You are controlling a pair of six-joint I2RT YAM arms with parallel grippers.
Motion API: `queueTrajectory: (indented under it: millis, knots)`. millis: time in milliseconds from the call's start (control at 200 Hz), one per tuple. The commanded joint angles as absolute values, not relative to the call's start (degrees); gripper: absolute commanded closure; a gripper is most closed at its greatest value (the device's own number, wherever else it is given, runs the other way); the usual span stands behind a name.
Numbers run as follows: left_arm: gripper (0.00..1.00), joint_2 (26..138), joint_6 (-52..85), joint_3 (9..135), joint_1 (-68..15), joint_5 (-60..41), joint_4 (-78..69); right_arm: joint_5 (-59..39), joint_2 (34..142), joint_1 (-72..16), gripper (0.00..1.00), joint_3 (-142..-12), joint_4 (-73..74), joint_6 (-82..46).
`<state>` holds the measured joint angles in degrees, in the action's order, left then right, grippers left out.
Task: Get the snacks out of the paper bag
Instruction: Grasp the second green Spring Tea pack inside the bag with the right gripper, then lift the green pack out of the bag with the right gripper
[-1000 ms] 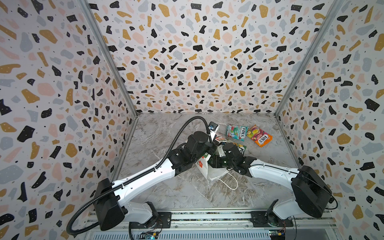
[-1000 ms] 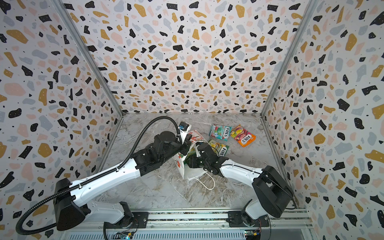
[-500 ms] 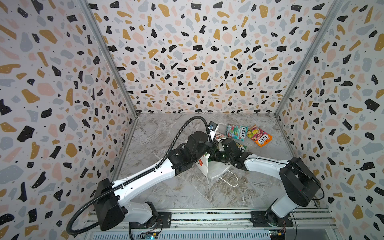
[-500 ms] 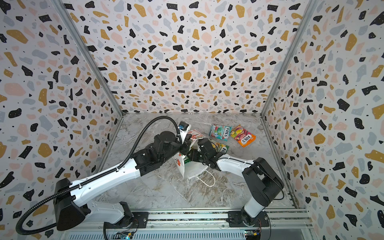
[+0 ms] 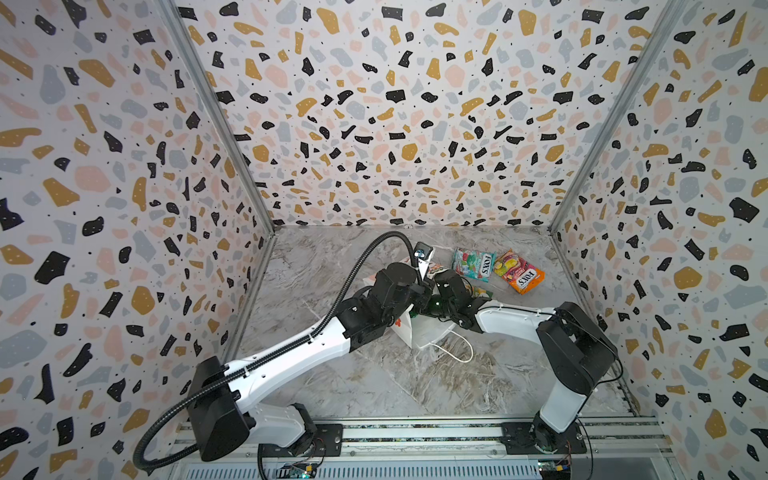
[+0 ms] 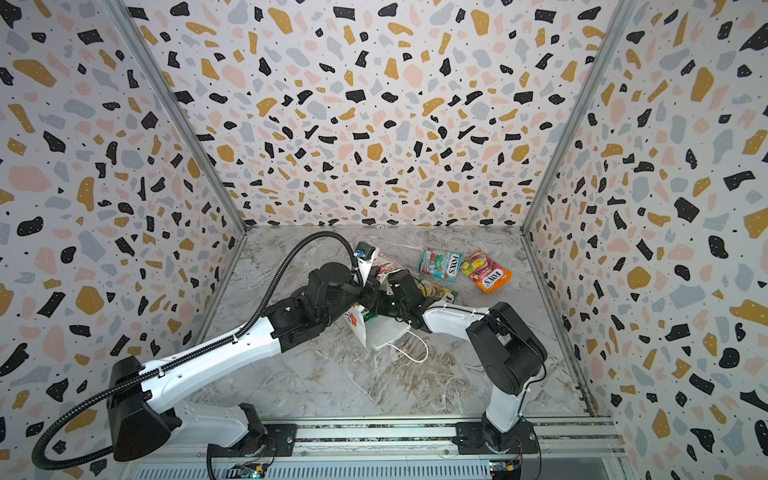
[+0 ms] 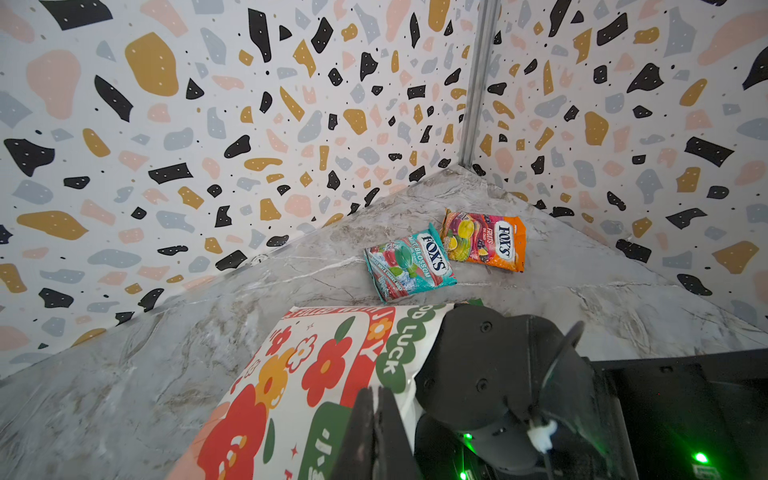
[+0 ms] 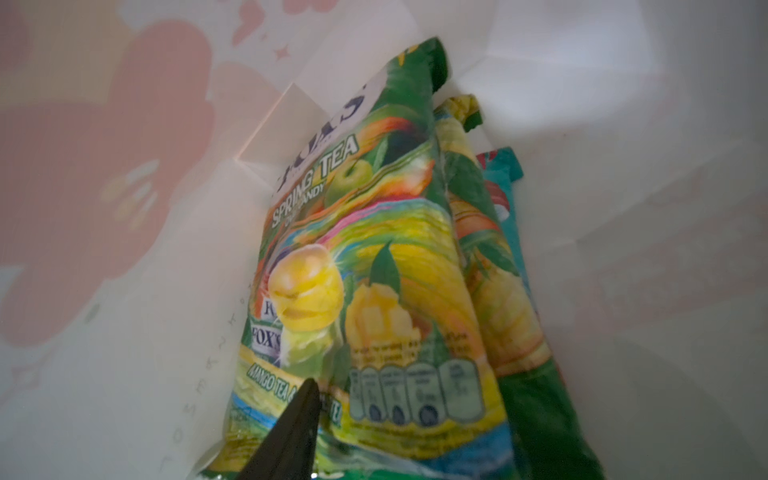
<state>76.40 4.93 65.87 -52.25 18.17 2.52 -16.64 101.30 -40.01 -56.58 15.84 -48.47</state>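
At the left, the left gripper (image 7: 374,419) is pinched shut on the rim of the paper bag (image 7: 316,374), whose mouth faces about three o'clock. The right gripper (image 6: 390,305), much the lower, reaches in toward nine o'clock. The green-yellow packet (image 8: 374,266) lies dead ahead, long axis along that reach, one finger (image 8: 291,432) at its near end; that claw is apart, not clamped.

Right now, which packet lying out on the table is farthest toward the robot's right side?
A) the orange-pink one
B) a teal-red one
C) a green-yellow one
A: in both top views the orange-pink packet lies to the right of the teal-red packet, outermost of those lying out.
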Motion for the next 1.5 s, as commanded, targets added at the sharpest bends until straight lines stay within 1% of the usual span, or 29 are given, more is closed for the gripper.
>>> queueTrajectory:
  millis: [0,115,235,275,441,846,1151,1492]
  knots:
    - [1.0,76.29,5.46,65.28,-52.15,20.7,0.18,-18.19,101.96,-39.81,0.58,-58.25,19.81,-50.95]
    - [1.0,76.66,5.5,65.39,-52.2,21.89,0.51,-18.72,102.29,-39.84,0.69,-58.14,21.52,-51.85]
    - [1.0,76.89,5.45,65.4,-52.16,22.88,0.7,-18.95,101.82,-39.99,0.94,-57.56,21.94,-51.14]
    - [1.0,76.9,5.46,65.43,-52.18,23.18,0.74,-18.9,101.35,-40.07,1.0,-57.0,22.23,-50.93]
    - [1.0,77.36,5.36,65.52,-52.19,24.91,0.95,-18.8,98.68,-40.67,1.0,-55.02,21.87,-48.88]
    - [1.0,78.05,4.89,65.97,-52.13,27.76,1.84,-17.48,90.53,-42.53,1.0,-52.48,12.45,-41.98]
    - [1.0,78.0,4.75,65.94,-52.15,28.21,1.94,-15.63,80.7,-43.89,1.0,-50.45,2.18,-34.5]
    - [1.0,78.06,4.75,66.18,-52.19,29.0,2.37,-12.77,71.39,-44.51,1.0,-53.2,-11.25,-26.21]
